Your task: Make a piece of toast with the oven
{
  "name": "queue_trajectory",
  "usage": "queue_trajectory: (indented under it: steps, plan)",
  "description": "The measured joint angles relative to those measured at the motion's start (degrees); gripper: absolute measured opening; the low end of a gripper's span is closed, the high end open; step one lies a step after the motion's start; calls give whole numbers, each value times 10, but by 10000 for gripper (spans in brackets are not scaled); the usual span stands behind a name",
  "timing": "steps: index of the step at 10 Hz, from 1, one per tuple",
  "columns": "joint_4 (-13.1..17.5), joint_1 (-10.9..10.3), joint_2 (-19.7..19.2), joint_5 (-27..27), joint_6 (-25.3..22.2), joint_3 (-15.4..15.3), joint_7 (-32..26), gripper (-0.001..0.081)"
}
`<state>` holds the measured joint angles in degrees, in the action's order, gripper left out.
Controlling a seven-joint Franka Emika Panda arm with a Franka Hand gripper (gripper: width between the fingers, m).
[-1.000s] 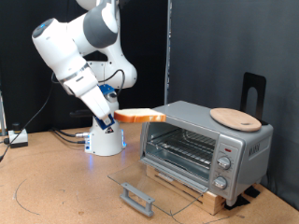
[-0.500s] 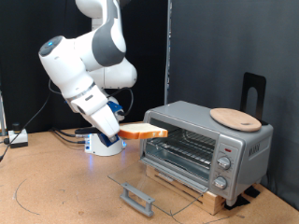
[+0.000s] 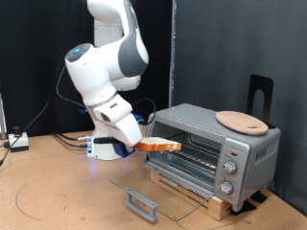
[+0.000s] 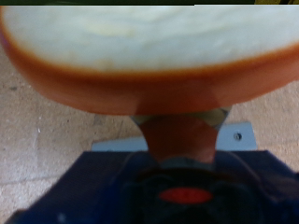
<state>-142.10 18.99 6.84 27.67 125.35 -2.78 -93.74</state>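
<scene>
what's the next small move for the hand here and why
Probably ease the hand horizontally toward the oven: its door lies open, and the piece of toast it grips sits level with the wire rack, leading edge just at the opening.

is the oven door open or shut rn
Open. In the exterior view the oven's glass door lies folded down flat in front, the wire rack exposed, and the gripper holds the piece of toast at the opening.
</scene>
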Motion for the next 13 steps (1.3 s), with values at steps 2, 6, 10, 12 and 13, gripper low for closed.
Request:
queue_trajectory:
  steps: [2, 6, 10, 12, 13]
  plan:
    - [-20, -11, 11, 6, 22, -20, 10, 417]
    - [-63, -39, 36, 22, 79, -67, 45, 417]
    - [-99, -45, 40, 16, 132, -94, 66, 417]
    - [-111, -44, 39, 12, 151, -94, 67, 417]
    - [-112, -44, 39, 12, 153, -94, 67, 417]
